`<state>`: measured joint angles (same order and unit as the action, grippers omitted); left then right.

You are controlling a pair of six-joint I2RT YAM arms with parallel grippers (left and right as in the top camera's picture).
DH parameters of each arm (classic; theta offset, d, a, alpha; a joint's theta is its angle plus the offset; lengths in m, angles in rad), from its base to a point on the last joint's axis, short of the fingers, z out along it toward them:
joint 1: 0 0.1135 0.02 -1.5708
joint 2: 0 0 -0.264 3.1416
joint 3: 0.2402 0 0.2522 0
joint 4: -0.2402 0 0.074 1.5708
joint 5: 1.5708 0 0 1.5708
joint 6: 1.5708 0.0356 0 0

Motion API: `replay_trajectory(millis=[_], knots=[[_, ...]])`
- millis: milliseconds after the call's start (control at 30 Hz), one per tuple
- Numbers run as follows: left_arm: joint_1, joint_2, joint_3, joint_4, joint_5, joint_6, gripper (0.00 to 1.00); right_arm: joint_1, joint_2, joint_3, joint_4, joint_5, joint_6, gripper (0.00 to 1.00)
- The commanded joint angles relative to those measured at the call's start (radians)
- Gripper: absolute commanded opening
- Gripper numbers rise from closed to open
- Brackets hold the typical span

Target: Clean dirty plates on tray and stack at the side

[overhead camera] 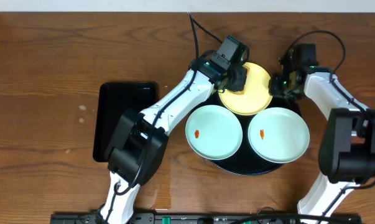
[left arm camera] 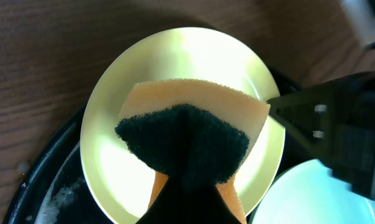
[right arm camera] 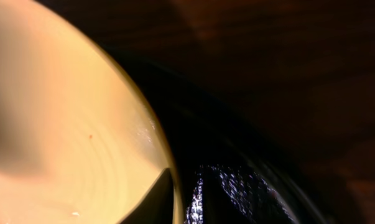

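Observation:
The pale yellow plate (overhead camera: 254,101) lies at the back of the round black tray (overhead camera: 249,169). My left gripper (overhead camera: 237,78) is shut on an orange sponge with a dark green scouring face (left arm camera: 187,137) and holds it above the yellow plate (left arm camera: 106,143). My right gripper (overhead camera: 275,84) is closing on the right rim of the yellow plate (right arm camera: 63,124), one finger inside the rim (right arm camera: 171,199). Two mint-blue plates (overhead camera: 215,132) (overhead camera: 279,134) lie at the tray's front, each with a small orange smear.
A smaller rectangular black tray (overhead camera: 115,118) lies on the wooden table to the left. Cables loop from the grippers back along the arms. The round tray's surface shows wet specks (right arm camera: 237,186) beside the yellow plate.

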<state>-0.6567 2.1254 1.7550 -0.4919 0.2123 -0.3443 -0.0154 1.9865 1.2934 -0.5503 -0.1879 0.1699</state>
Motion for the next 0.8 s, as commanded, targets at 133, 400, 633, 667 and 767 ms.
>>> replay_trajectory(millis=[133,400,633,667,767], knots=[[-0.011,0.019,0.031,0.011,0.016,-0.014,0.08,0.013,0.028,0.0,0.016,-0.004,-0.006,0.02],[-0.017,0.035,0.031,0.011,0.016,-0.014,0.07,0.017,0.028,0.0,-0.031,0.004,-0.005,0.01],[-0.04,0.058,0.031,0.038,0.015,-0.014,0.08,0.017,0.028,0.0,-0.041,0.004,0.017,0.01],[-0.044,0.063,0.031,0.043,0.015,-0.013,0.07,0.017,0.028,0.0,-0.044,0.005,0.017,0.01],[-0.052,0.081,0.031,0.046,0.015,-0.013,0.08,0.017,0.027,0.001,-0.065,0.011,0.017,0.01]])
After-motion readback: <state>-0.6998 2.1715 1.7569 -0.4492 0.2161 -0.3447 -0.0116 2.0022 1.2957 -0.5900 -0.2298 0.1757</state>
